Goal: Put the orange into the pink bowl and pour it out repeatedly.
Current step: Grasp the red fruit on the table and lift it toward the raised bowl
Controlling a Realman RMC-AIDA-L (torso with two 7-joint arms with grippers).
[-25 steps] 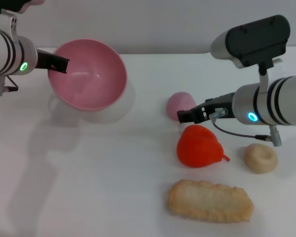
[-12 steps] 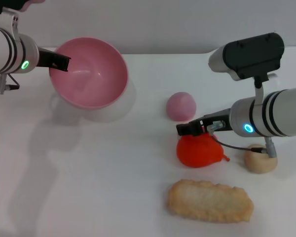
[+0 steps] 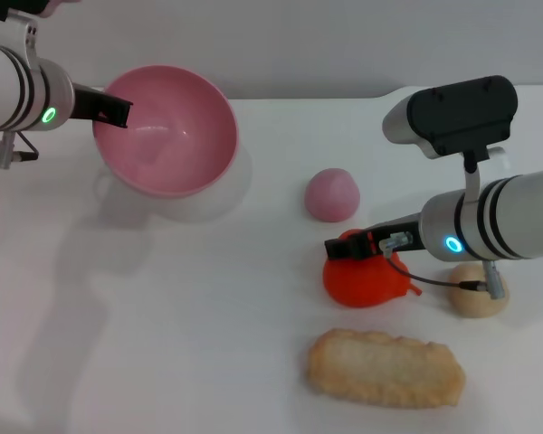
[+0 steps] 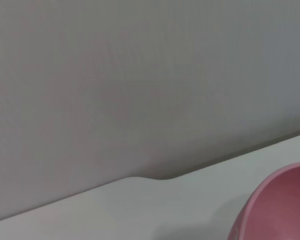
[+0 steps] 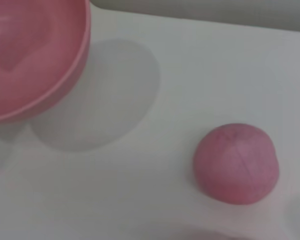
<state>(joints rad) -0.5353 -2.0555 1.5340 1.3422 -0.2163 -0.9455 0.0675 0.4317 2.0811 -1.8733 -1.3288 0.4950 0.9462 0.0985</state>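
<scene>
The right gripper (image 3: pixel 347 247) comes down from beside the small pink dome (image 3: pixel 332 193) and now sits right on top of the orange (image 3: pixel 366 279). On the left, the pink bowl (image 3: pixel 167 131) edges slightly up and rightward.

The left gripper holds the bowl in the air, far left; on the worktop (image 3: pixel 208 344), the dome sits behind the orange (image 3: pixel 362 280), doughnut (image 3: pixel 477 291) right, biscuit (image 3: pixel 385 368) in front.
</scene>
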